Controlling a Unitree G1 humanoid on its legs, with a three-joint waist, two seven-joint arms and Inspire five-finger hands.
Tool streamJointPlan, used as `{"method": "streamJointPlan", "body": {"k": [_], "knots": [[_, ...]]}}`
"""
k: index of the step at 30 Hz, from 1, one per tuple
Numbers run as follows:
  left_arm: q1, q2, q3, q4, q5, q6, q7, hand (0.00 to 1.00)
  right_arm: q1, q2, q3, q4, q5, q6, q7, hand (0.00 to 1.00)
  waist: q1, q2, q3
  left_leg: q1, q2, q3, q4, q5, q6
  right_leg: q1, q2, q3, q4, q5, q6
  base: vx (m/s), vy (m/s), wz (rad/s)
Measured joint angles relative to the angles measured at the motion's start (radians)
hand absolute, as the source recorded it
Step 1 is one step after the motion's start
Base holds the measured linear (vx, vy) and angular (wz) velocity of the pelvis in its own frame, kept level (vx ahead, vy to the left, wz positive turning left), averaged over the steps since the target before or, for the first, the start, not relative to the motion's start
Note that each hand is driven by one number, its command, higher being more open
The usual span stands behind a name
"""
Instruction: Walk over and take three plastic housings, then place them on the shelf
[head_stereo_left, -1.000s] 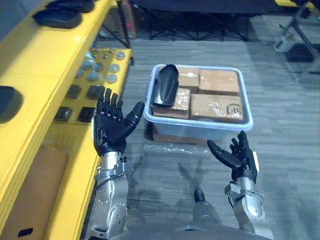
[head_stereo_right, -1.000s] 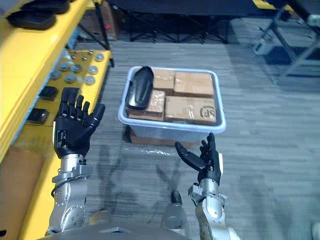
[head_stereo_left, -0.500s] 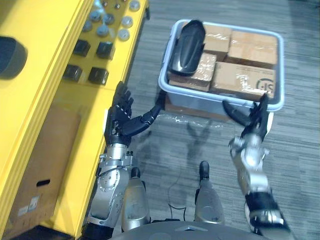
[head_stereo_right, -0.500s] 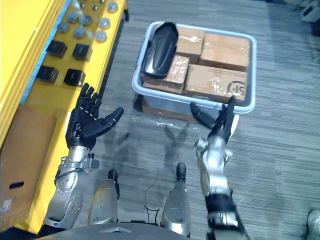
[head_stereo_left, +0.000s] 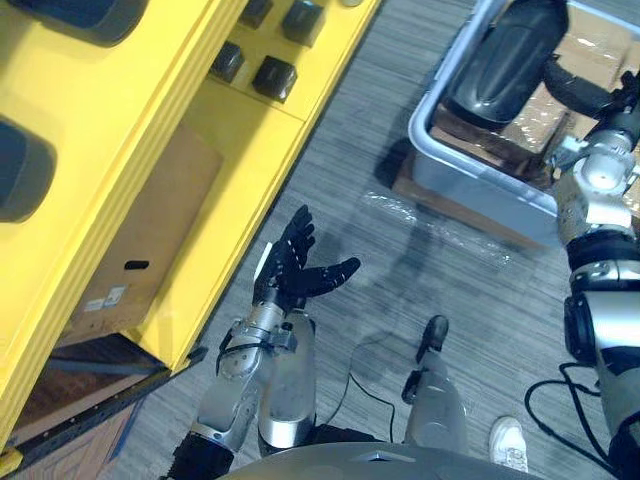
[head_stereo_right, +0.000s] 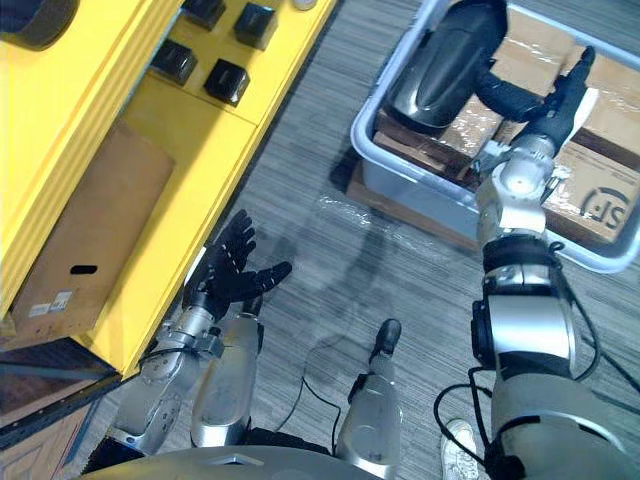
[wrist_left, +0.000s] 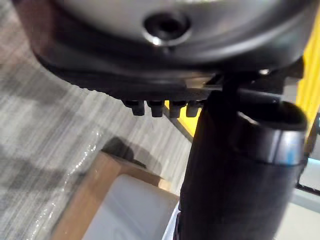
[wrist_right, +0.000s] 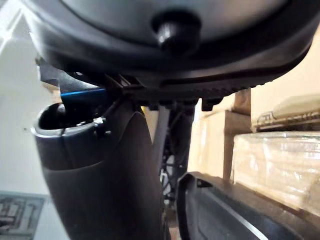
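Floor bin (head_stereo_right: 418, 192) holds one housing (head_stereo_right: 440, 65).

**Occluded and Cropped Items**

Plastic housing (head_stereo_left: 500, 60) and bin (head_stereo_left: 470, 190): far ends cut off by the frame edge. Right robot hand (head_stereo_right: 545, 115): thumb contact with the housing indeterminate. Two dark parts (head_stereo_left: 15, 170) on the shelf (head_stereo_left: 130, 120): edge-cropped.

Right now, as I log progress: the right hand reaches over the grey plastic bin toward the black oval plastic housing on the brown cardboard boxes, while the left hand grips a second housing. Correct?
No: the left hand is open and holds nothing, as the right eye view shows. The right hand does reach over the grey bin toward the black housing on the cardboard boxes.
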Motion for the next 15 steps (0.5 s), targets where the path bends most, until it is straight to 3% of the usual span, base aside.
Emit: {"method": "streamJointPlan", "body": {"k": [4,6,7,12,15], "knots": [[-0.028,-0.002,-0.034,0.069,-0.066,-0.001,0.018,1.0,-0.071,-0.055,0.013,0.038,0.009,0.048,-0.037,1.0,0.029,0.021,0.014,-0.048,-0.005,-0.015,0.033,-0.002,0.001,-0.033,-0.001,-0.024,0.02,0.0,0.0,-0.05,0.044,0.05],[-0.03,-0.003,-0.044,0.094,-0.147,-0.004,0.033,1.0,-0.102,-0.083,0.04,0.072,0.008,0.13,-0.055,1.0,0.047,0.025,0.024,-0.056,-0.005,-0.019,0.043,-0.003,0.002,-0.04,-0.001,-0.027,0.03,0.0,0.0,-0.04,0.035,0.02],[-0.028,-0.004,-0.044,0.096,-0.155,-0.009,0.037,1.0,-0.111,-0.085,0.041,0.082,0.008,0.151,-0.055,1.0,0.049,0.025,0.024,-0.063,-0.005,-0.022,0.047,-0.003,0.002,-0.046,-0.001,-0.029,0.034,0.0,0.0,-0.05,0.036,0.04],[-0.03,-0.004,-0.052,0.116,-0.157,-0.041,0.044,1.0,-0.13,-0.111,0.048,0.155,0.002,0.372,-0.053,1.0,0.072,0.027,0.026,-0.111,-0.01,-0.04,0.08,-0.006,0.003,-0.074,-0.001,-0.044,0.049,0.0,0.0,-0.03,0.032,0.04],[-0.03,-0.004,-0.062,0.124,-0.157,-0.042,0.034,1.0,-0.172,-0.116,0.087,0.166,-0.122,0.445,-0.034,1.0,0.076,0.036,0.031,-0.119,-0.011,-0.041,0.09,-0.008,0.004,-0.079,-0.002,-0.045,0.053,0.0,0.0,0.0,0.011,0.01]]}}
